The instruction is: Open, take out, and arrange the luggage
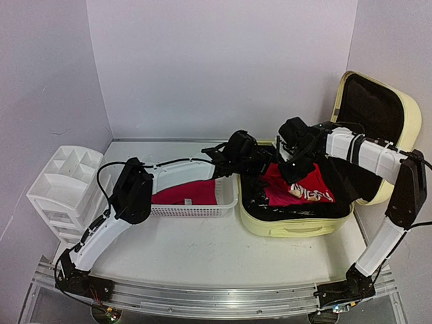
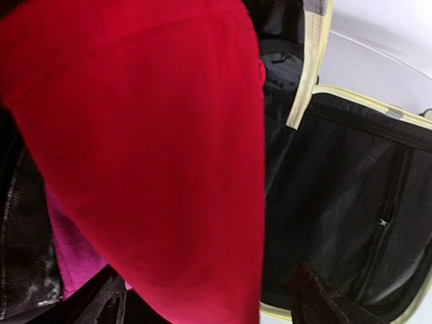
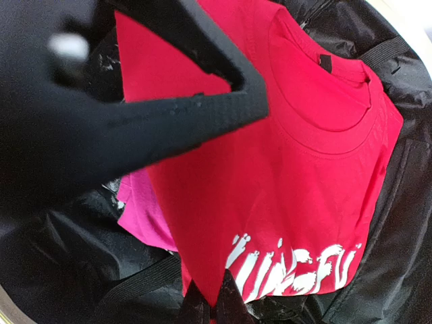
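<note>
White walls are seen closing in a pale table [image 1: 202,256] on three sides. The luggage [image 1: 297,228] is lying open at the table's right side, with its black-lined lid [image 1: 405,108] raised at the back right. A red shirt [image 1: 297,182] with white lettering is being displayed face up in the lower shell, and a pink garment [image 3: 145,216] is showing under its edge. Both arms are being held over the open shell. The left gripper [image 2: 212,300] is reaching in from the left across a white mesh basket [image 1: 196,210], with its jaws spread wide over red cloth. The right gripper [image 3: 209,304] is poised at the shirt's printed hem with its fingertips pressed together; whether cloth is being pinched between them cannot be told. A red garment [image 1: 185,194] is lying in the basket, which is standing just beside the luggage. A white drawer unit [image 1: 61,189] is standing at the far left.
</note>
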Available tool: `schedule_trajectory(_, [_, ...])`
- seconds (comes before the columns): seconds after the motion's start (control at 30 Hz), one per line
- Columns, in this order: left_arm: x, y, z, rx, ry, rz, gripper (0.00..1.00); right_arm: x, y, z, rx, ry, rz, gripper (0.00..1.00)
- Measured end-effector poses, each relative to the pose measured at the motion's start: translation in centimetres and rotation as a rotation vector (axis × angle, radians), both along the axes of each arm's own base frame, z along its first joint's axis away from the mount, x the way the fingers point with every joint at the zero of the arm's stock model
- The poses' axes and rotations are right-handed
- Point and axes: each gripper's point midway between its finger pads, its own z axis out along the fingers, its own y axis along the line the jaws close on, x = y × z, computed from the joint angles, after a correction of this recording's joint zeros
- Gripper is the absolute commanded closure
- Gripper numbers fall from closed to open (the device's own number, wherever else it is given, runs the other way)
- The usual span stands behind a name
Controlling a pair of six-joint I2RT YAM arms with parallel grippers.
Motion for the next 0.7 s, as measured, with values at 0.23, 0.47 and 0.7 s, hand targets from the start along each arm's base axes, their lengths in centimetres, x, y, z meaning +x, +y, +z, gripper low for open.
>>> schedule_trajectory(0.23, [1.1,-0.8,-0.5,0.006,-0.033,0.057,0.32,-0.1,0.2,-0.2,0.014,0.0,0.008,1.0])
schedule_trajectory(0.47, [1.8,-1.6,-0.4,-0.024,-0.067,0.08,0.32,-0.2,0.3,-0.4,0.016,0.004,0.01,1.0])
schedule_trajectory(0.7, [1.2,-2.4,-0.9,-0.033,-0.075,0.068,0.37,-0.3,0.4,-0.3,0.027,0.005,0.012,1.0])
